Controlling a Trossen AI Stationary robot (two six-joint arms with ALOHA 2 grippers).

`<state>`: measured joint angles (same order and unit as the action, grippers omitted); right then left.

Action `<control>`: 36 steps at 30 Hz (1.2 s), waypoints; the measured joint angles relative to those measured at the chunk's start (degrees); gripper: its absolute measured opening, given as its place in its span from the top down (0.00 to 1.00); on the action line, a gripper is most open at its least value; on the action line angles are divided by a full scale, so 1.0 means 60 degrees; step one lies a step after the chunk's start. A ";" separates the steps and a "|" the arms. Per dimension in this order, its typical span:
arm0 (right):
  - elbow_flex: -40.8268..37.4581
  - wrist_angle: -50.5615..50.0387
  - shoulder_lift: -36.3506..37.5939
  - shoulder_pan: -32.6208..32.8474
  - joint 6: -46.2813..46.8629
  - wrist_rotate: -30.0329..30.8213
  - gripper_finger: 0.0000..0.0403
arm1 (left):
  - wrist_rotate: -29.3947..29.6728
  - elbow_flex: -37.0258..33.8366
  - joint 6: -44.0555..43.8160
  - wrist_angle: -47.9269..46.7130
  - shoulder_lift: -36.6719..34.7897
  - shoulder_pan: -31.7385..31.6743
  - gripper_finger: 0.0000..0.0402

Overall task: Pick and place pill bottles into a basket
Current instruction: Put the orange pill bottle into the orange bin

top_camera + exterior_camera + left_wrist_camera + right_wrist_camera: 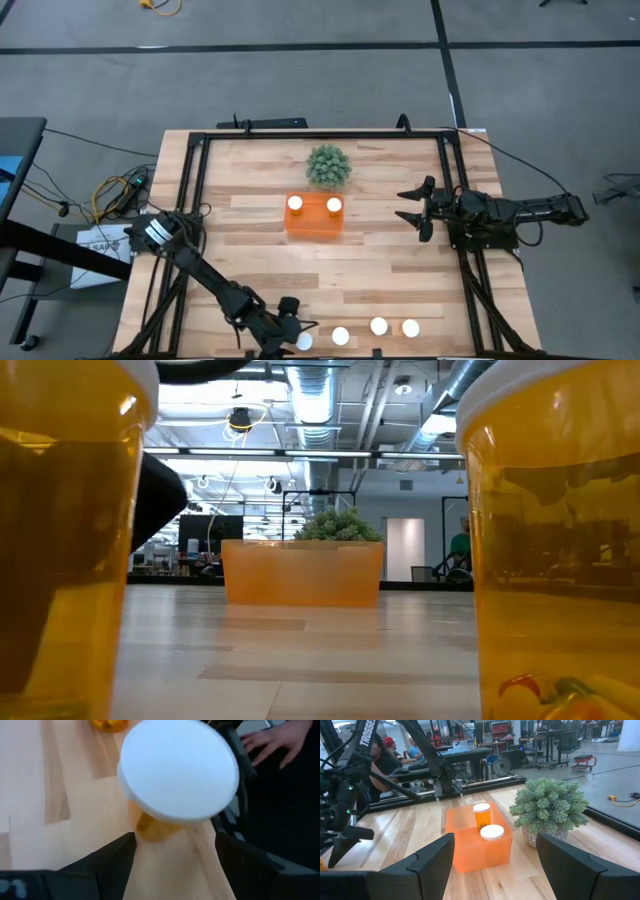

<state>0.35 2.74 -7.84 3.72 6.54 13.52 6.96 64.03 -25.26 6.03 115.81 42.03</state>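
Left gripper [290, 325] is down at the near edge of the table [250, 270], fingers spread just short of the leftmost pill bottle [304, 341]. From the left wrist view the white cap [180, 770] is still ahead of the fingertips, so no pinch yet as far as I can see.

Right gripper [412, 205] waits at the far right, jaws wide, nothing in them, pointing at the basket [315, 222].

Basket sits mid-table, just near of the green plant [328, 166], w/ two bottles in it already. Four bottles line the near edge; next neighbour [340, 336] is just beside the target.

Risks, I reckon: bottle looks off-centre ahead of the fingers, so one finger closing first could tip it or shove it into the neighbour and roll the row. A grip on the cap alone may slip on lift. On the carry, swinging far could clip the plant. A person's hand [272, 742] rests by the table edge, near the arm.
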 joint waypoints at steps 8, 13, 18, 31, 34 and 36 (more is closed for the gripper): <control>-0.0002 0.0004 -0.0003 -0.0002 0.0001 0.0004 0.32 | 0.0473 -0.0012 0.0835 0.0781 0.0018 -0.0060 0.32; 0.0001 0.0002 -0.0003 -0.0002 -0.0002 0.0004 0.32 | 0.0858 -0.0012 0.1100 0.0937 0.0018 -0.0059 0.32; -0.0002 0.0002 -0.0003 -0.0002 -0.0002 0.0004 0.32 | 0.0963 -0.0012 0.1162 0.1101 0.0091 -0.0063 0.32; 0.0002 0.0001 -0.0003 -0.0002 0.0000 0.0004 0.32 | 0.1840 -0.0012 0.1551 0.1273 0.0091 -0.0215 0.56; -0.0001 0.0003 -0.0003 -0.0002 0.0001 0.0004 0.32 | 0.2329 -0.0012 0.1735 0.1301 0.0091 -0.0403 0.62; 0.0000 0.0002 -0.0003 -0.0002 0.0000 0.0000 0.32 | 0.2709 -0.0012 0.1899 0.1383 0.0091 -0.0562 0.62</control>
<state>0.35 2.75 -7.86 3.70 6.54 13.52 23.21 63.96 -13.86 14.33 116.36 38.65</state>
